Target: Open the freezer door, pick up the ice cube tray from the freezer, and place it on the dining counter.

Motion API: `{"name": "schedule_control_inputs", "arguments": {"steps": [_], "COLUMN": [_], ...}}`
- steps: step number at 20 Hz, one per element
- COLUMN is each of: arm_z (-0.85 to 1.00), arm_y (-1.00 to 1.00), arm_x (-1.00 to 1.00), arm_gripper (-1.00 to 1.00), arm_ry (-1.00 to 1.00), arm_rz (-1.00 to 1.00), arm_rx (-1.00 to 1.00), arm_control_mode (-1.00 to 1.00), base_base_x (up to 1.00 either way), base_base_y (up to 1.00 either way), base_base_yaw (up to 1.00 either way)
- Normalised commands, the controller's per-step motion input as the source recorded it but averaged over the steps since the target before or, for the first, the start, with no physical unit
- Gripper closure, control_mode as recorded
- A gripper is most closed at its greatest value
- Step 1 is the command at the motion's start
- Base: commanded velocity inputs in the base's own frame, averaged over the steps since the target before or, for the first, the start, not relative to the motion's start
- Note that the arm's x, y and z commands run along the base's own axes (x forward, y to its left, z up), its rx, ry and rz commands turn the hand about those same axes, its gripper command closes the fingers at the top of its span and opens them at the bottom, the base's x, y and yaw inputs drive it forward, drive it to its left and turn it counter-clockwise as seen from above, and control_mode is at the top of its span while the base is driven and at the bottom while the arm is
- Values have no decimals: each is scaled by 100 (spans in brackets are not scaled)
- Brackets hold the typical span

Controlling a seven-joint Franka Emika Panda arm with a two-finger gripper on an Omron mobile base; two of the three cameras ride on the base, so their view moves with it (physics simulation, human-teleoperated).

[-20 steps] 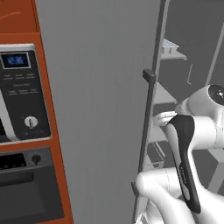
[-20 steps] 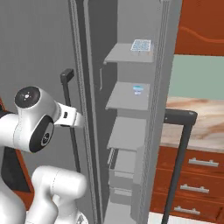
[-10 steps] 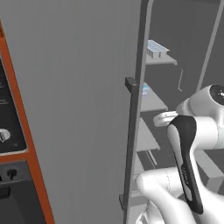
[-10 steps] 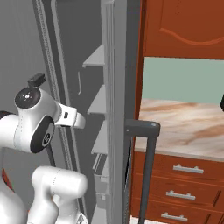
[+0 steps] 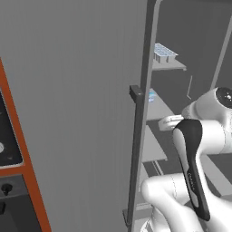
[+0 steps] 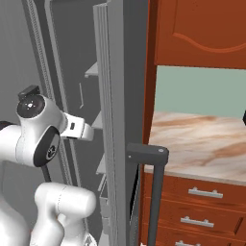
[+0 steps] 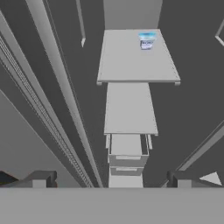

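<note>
End effector (image 7: pixel 111 180) gapes empty toward the freezer (image 7: pixel 131 105) shelves; the base has swung rightward, bringing the ice cube tray (image 5: pixel 164 52) above and ahead, within likely reach.

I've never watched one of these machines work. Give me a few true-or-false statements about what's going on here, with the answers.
1. The freezer door is open. True.
2. The ice cube tray sits on a shelf inside the freezer. True.
3. The end effector grips the tray. False: its fingers are apart with nothing between them.
4. The tray lies on the dining counter. False: it is in the freezer.
5. A small blue-labelled item sits on a shelf. True.
</note>
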Motion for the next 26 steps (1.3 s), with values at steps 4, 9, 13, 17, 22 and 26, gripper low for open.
{"name": "schedule_control_inputs", "arguments": {"steps": [4,9,13,17,22,26], "arm_z": [8,30,40,61,76,54], "arm_y": [-26,-4,0,0,-5,-21], "arm_x": [10,2,0,0,0,-2], "arm_gripper": [-100,-100,-100,-100,-100,-100], "arm_ry": [-4,-10,-11,-12,-2,-6], "arm_rz": [-10,-33,-37,-29,-18,-3], "arm_rx": [10,11,17,28,32,39], "arm_control_mode": [-100,-100,-100,-100,-100,-100], "base_base_x": [0,0,0,0,0,0], "base_base_y": [0,0,0,0,0,0], "base_base_yaw": [0,0,0,0,0,0]}}
